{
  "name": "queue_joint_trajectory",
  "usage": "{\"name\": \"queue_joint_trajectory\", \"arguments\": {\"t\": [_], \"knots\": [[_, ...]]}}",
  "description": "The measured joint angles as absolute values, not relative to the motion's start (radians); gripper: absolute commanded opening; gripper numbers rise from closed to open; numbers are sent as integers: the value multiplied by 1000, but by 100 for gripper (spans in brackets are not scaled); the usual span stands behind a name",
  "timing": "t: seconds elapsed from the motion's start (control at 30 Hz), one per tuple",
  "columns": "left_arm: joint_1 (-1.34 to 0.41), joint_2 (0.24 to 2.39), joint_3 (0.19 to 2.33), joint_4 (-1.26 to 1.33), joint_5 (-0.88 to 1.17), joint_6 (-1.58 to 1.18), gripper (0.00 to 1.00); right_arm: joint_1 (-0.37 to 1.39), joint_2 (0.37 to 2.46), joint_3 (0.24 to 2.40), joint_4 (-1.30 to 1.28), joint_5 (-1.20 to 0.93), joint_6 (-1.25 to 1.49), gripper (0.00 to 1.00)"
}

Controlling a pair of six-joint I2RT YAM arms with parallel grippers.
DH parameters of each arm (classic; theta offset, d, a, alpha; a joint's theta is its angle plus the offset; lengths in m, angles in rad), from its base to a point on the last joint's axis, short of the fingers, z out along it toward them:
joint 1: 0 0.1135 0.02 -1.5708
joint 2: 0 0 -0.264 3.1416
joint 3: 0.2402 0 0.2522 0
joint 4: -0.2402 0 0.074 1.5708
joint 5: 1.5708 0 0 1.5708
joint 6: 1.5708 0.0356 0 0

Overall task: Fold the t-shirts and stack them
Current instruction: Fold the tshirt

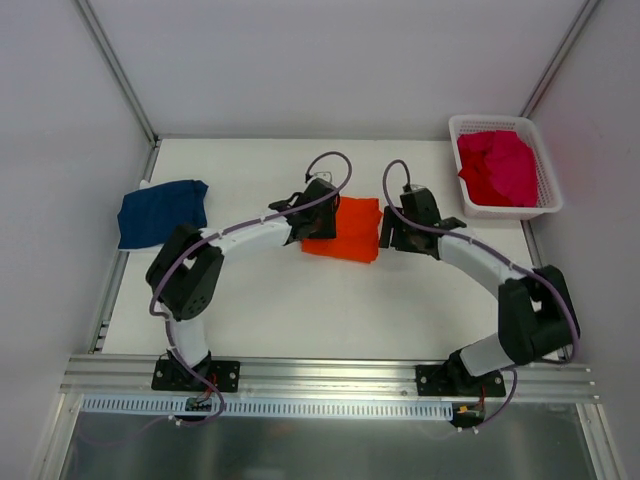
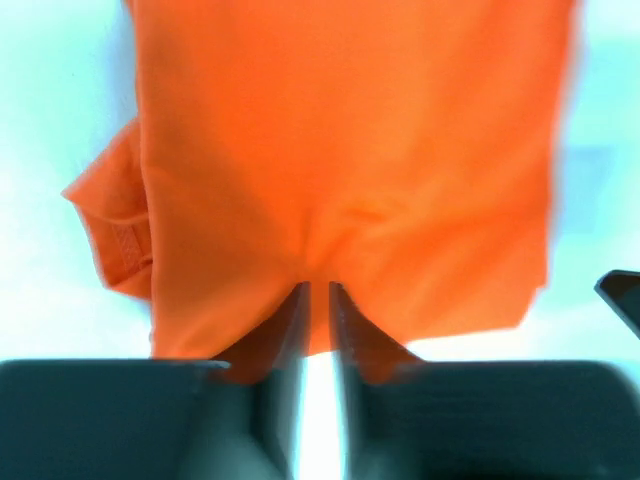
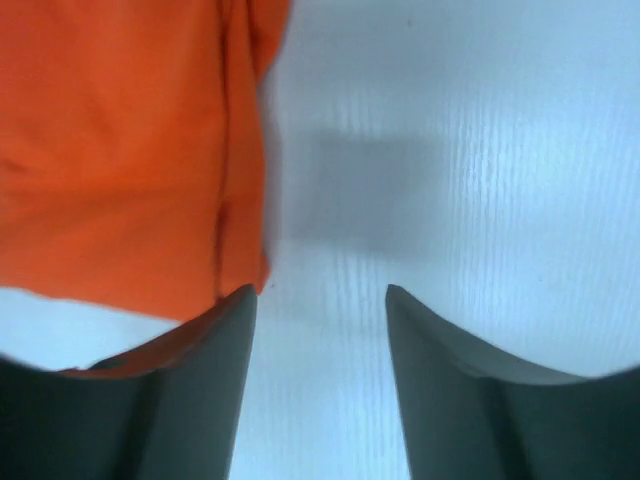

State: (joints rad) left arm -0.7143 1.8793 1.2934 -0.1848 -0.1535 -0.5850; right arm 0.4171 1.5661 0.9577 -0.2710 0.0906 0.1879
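A bright orange t-shirt (image 1: 342, 230) lies folded in the middle of the table, between my two grippers. My left gripper (image 1: 298, 232) is at its left edge. In the left wrist view its fingertips (image 2: 320, 286) stand only a thin slit apart, with nothing pinched between them and the orange shirt (image 2: 340, 150) lying below. My right gripper (image 1: 388, 236) is at the shirt's right edge. Its jaws (image 3: 320, 292) are open over bare table, and the shirt's corner (image 3: 120, 150) lies just beside its left finger. A navy t-shirt (image 1: 160, 212) lies folded at the far left. Magenta t-shirts (image 1: 498, 165) fill the basket.
The white lattice basket (image 1: 548, 205) stands at the back right corner. The table's left edge runs close by the navy shirt. An aluminium rail (image 1: 330, 372) with both arm bases runs along the near edge.
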Motion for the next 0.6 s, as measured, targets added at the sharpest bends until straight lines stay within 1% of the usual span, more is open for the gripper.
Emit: {"name": "queue_joint_trajectory", "arguments": {"t": [0.03,0.07,0.1,0.2,0.3,0.4,0.5,0.6], "knots": [[-722,1849,1293,-190,-170,-571,61,418,1512,934,-259,83,190,85],[-726,1824,1293,-191,-183,-569,99,419,1455,907,-238,74,191,96],[-727,1793,1293,-191,-202,-552,99,420,1396,875,-205,56,193,99],[-705,1714,1293,-183,-242,-527,99,421,1261,787,-131,-2,204,99],[-649,1677,1253,-151,-237,-527,99,421,1200,703,-52,-69,226,99],[-568,1642,1117,-74,-178,-535,99,410,1209,635,35,-148,260,100],[-481,1623,951,17,-56,-554,99,372,1257,556,195,-262,339,100],[-425,1623,857,85,56,-570,99,337,1323,501,339,-332,411,100]]}}
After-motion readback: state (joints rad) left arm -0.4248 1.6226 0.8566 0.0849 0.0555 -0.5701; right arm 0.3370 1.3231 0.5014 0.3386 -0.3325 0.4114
